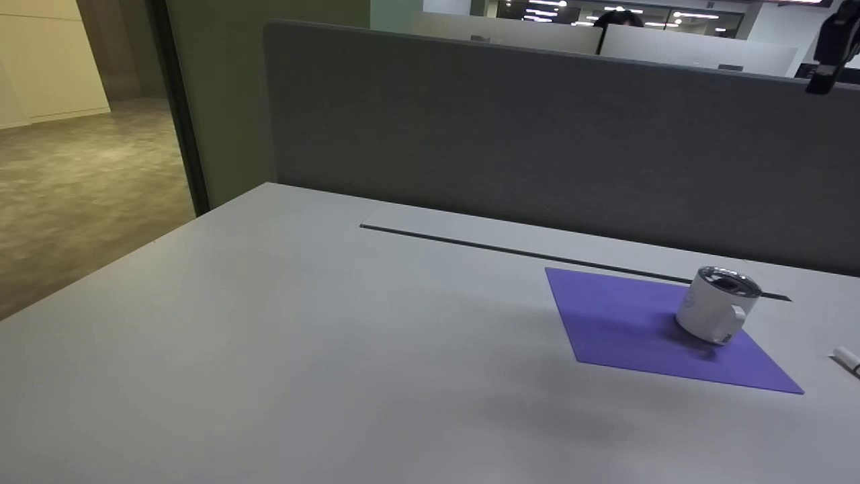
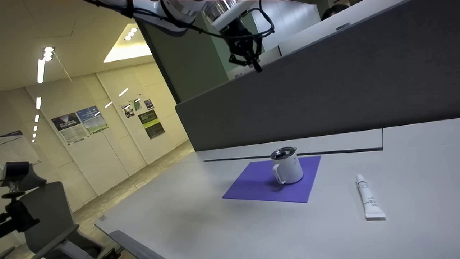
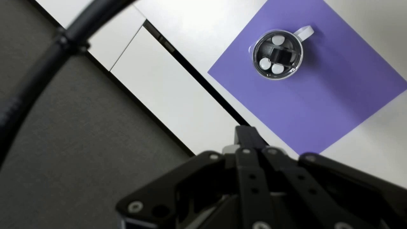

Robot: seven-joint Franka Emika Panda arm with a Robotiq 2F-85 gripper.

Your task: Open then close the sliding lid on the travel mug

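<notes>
The travel mug is a short white mug with a handle, upright on the purple mat in both exterior views [image 1: 709, 312] [image 2: 291, 171] and the wrist view [image 3: 305, 32]. Its sliding lid [image 3: 281, 56] is a clear round top with a dark block across it, off centre toward the handle side. It also shows dark in both exterior views [image 1: 729, 281] [image 2: 283, 153]. I cannot tell whether its opening is covered. My gripper [image 3: 250, 136] is shut, fingertips together, with nothing held. It hangs high above the table, apart from the mug, in both exterior views [image 2: 257, 68] [image 1: 820, 84].
The purple mat [image 1: 625, 329] lies on the white table [image 1: 336, 336]. A dark grey partition [image 2: 323, 90] stands along the table's back edge. A narrow black slot [image 3: 203, 84] runs between mat and partition. A white tube [image 2: 368, 199] lies beside the mat. A cable [image 3: 47, 63] hangs along the arm.
</notes>
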